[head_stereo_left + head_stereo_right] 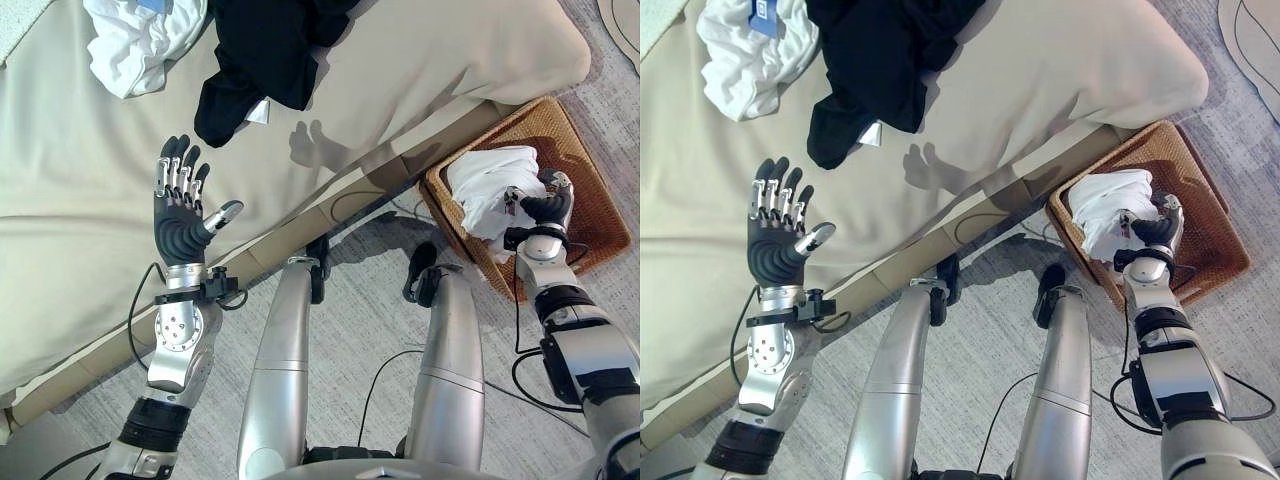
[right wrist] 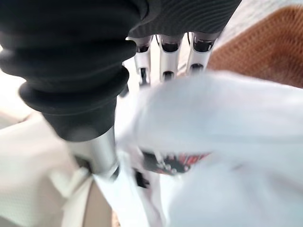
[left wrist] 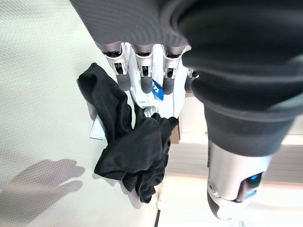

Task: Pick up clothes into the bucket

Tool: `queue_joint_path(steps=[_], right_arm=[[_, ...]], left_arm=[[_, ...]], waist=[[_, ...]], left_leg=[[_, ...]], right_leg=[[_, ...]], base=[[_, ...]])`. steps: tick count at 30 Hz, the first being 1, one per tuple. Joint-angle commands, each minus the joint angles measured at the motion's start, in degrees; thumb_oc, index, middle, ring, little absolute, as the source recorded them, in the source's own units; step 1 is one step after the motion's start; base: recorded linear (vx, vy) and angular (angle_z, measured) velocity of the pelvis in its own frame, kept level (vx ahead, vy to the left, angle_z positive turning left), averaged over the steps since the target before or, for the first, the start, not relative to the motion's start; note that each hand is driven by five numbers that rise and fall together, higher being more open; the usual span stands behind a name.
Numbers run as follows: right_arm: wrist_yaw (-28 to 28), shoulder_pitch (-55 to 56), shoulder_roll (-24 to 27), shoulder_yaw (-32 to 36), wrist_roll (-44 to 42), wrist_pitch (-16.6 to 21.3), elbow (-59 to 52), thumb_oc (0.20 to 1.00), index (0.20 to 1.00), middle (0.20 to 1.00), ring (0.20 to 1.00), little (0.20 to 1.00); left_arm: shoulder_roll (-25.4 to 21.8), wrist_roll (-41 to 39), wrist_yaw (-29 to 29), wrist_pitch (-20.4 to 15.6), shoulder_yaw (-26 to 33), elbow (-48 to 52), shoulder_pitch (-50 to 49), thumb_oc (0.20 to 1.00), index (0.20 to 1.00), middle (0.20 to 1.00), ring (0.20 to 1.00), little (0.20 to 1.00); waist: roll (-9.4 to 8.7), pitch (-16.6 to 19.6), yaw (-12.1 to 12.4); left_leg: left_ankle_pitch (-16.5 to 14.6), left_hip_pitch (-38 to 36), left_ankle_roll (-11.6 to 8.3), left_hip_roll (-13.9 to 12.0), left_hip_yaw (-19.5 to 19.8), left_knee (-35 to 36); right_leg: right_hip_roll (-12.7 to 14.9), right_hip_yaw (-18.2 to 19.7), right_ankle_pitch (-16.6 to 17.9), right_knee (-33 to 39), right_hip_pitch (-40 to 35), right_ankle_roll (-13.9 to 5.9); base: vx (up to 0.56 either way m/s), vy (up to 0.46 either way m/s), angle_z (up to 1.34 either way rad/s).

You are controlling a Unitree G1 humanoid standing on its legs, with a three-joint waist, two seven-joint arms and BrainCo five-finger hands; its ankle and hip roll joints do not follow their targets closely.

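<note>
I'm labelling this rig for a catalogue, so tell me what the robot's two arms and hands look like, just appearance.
Both arms are silver-grey metal tubes with black joint bands. The left hand has a dark ribbed cover over palm and wrist, silver fingers with dark tips, and a silver thumb. The right hand has the same dark ribbed cover. A black clamp rings each wrist, with a thin black cable looping from it.
</note>
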State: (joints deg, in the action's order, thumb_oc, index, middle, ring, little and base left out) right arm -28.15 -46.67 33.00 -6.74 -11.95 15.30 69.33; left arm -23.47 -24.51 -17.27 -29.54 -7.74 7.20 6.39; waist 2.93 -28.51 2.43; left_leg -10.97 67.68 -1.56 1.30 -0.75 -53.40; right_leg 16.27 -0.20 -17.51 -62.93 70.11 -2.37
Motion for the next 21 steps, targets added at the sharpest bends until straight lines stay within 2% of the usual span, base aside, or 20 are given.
queue_joint_path(steps=[1,7,8,9,10,11,12,16,21], right_arm=[[-2.8,1.7,2.3,0.9,-0.7,0.2,3.9,1.0,1.0,1.0,1.0,1.0],[-5.0,0.3,3.3,4.4,-5.1,0.0,6.3,1.0,1.0,1.0,1.0,1.0],[-5.3,0.2,3.5,4.9,-5.8,0.2,6.2,1.0,1.0,1.0,1.0,1.0],[-5.3,0.4,3.7,5.7,-6.8,0.3,6.6,1.0,1.0,1.0,1.0,1.0],[-5.8,0.2,4.0,6.4,-7.7,0.5,6.8,1.0,1.0,1.0,1.0,1.0],[-5.8,0.2,4.0,6.4,-7.7,0.5,6.8,1.0,1.0,1.0,1.0,1.0],[-6.0,0.0,4.3,7.0,-8.7,0.8,6.3,1.0,1.0,1.0,1.0,1.0],[-5.9,2.5,2.8,5.9,-7.1,1.5,2.6,1.0,1.0,1.0,1.0,1.0],[-5.3,9.1,0.0,4.2,-1.8,2.7,-8.1,1.0,1.0,1.0,1.0,1.0]], left_arm=[[1.3,-0.8,-0.5,-3.9,1.5,3.4,-1.9,1.0,1.0,1.0,1.0,1.0],[1.0,-1.3,-0.6,-3.8,1.9,2.0,-1.5,1.0,1.0,1.0,1.0,1.0],[0.9,-1.2,-0.6,-3.8,2.0,2.2,-1.2,1.0,1.0,1.0,1.0,1.0],[0.8,-1.2,-0.5,-3.7,1.9,2.0,-1.2,1.0,1.0,1.0,1.0,1.0],[0.7,-1.1,-0.4,-3.7,2.0,1.9,-1.2,1.0,1.0,1.0,1.0,1.0],[0.7,-1.1,-0.4,-3.8,2.0,1.8,-1.2,1.0,1.0,1.0,1.0,1.0],[0.7,-1.4,0.0,-3.7,1.8,1.5,-1.3,1.0,1.0,1.0,1.0,1.0],[0.7,-0.9,0.4,-3.6,1.9,0.1,-0.8,1.0,1.0,1.0,1.0,1.0],[1.6,0.0,0.3,-3.7,2.6,-3.3,-0.2,1.0,1.0,1.0,1.0,1.0]], waist=[[1.03,7.1,-1.7],[0.63,8.2,-1.8],[0.53,8.1,-2.0],[0.59,8.4,-1.8],[0.52,8.3,-1.9],[0.53,8.1,-1.9],[0.31,8.4,-2.0],[-0.44,8.8,-2.5],[-1.71,9.2,-3.6]], left_leg=[[-5.2,-0.8,1.07,0.0,0.9,-1.4],[-2.8,-5.9,0.82,-0.4,0.8,6.3],[-0.5,-6.1,1.1,-0.3,0.5,8.2],[-1.5,-8.1,0.69,-0.5,0.8,9.8],[0.6,-8.5,0.9,-0.6,0.4,11.8],[0.8,-8.9,0.89,-0.6,0.4,12.1],[2.3,-11.2,0.58,-0.9,0.5,15.8],[5.1,-17.6,-0.2,-1.3,1.2,23.1],[7.5,-25.2,-1.02,-2.0,2.2,29.9]], right_leg=[[-0.4,1.9,8.3,10.9,-1.9,-3.64],[-0.5,0.6,10.6,17.7,-6.7,-4.48],[-0.2,0.2,12.8,19.8,-6.9,-4.22],[-0.3,0.0,11.7,20.7,-8.6,-4.9],[-0.1,-0.4,13.7,22.9,-9.1,-4.66],[-0.1,-0.5,13.9,23.2,-9.5,-4.65],[-0.1,-1.2,15.1,26.5,-11.9,-4.99],[-0.5,-2.8,17.4,32.9,-18.1,-5.49],[-1.1,-4.8,19.3,39.4,-26.6,-5.89]], base=[[0.0,0.0,0.0],[-0.02,0.001,0.0],[-0.03,-0.006,-0.01],[-0.11,0.005,-0.02],[0.0,0.0,0.0],[-0.11,-0.016,-0.01],[-0.03,-0.037,-0.01],[0.0,-0.056,0.0],[0.05,-0.061,0.03]])
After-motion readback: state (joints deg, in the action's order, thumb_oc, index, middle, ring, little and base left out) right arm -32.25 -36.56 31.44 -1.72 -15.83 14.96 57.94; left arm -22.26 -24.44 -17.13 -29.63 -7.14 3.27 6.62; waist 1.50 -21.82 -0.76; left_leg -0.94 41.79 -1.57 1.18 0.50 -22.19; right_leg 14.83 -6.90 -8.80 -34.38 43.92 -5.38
